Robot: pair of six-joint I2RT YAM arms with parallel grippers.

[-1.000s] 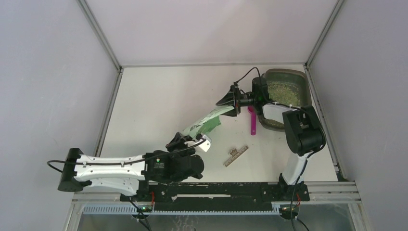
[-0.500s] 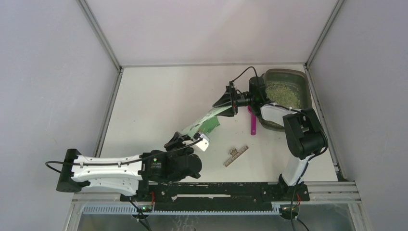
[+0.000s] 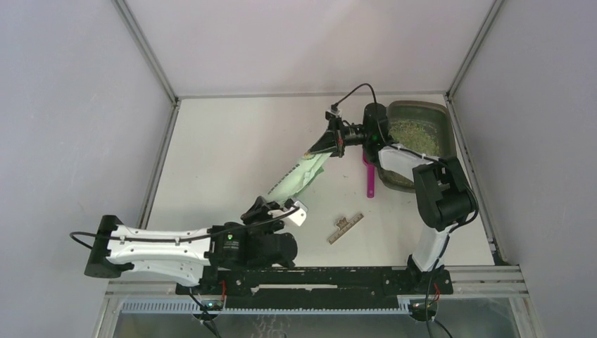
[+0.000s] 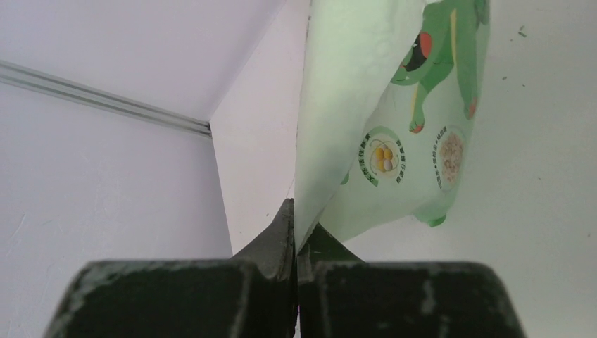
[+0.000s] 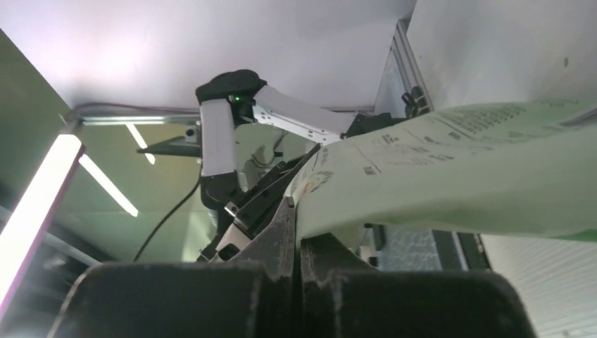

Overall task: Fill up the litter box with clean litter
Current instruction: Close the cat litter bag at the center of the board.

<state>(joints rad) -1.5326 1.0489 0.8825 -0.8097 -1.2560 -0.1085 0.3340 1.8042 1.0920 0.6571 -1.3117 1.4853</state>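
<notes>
Your left gripper and right gripper each clamp 1 end of the green bag, stretching it mid-frame, likely for tipping into the litter box upper right.

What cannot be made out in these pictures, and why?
- Top view: the near left part of the litter box is under the right arm.
- Top view: the magenta scoop has its upper end under that arm too.
- All views: the inside of the green bag, closed off by its own film.
- Top view: the small flat thing near the bases, too small to name.
</notes>
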